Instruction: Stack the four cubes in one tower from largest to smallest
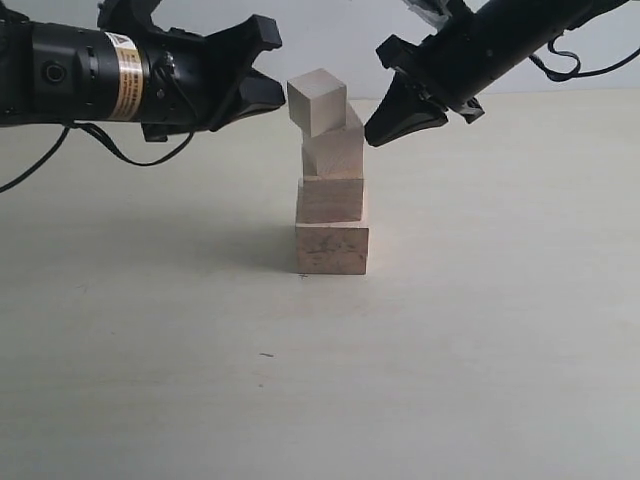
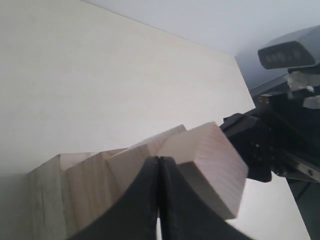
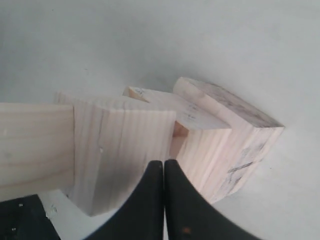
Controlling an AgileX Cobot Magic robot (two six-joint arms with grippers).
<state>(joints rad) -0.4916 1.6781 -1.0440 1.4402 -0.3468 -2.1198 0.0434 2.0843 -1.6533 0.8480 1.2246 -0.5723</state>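
Observation:
The tower [image 1: 331, 200] of four pale wooden cubes stands mid-table. The largest cube [image 1: 332, 248] is lowest, with dark smudges showing on it [image 3: 245, 145]. The top cube [image 1: 317, 100] sits tilted and shifted left on the cube below [image 1: 335, 152]. My left gripper [image 1: 268, 68] hovers just left of the top cube [image 2: 210, 160], shut [image 2: 159, 160] and holding nothing. My right gripper [image 1: 378, 132] hangs just right of the upper cubes, shut [image 3: 163, 162] and empty, close to the second cube [image 3: 125, 145].
The pale table [image 1: 480, 350] spreads wide around the tower on all sides. A grey wall [image 1: 330, 40] rises behind it. The right arm's black body [image 2: 260, 145] shows beyond the top cube in the left wrist view.

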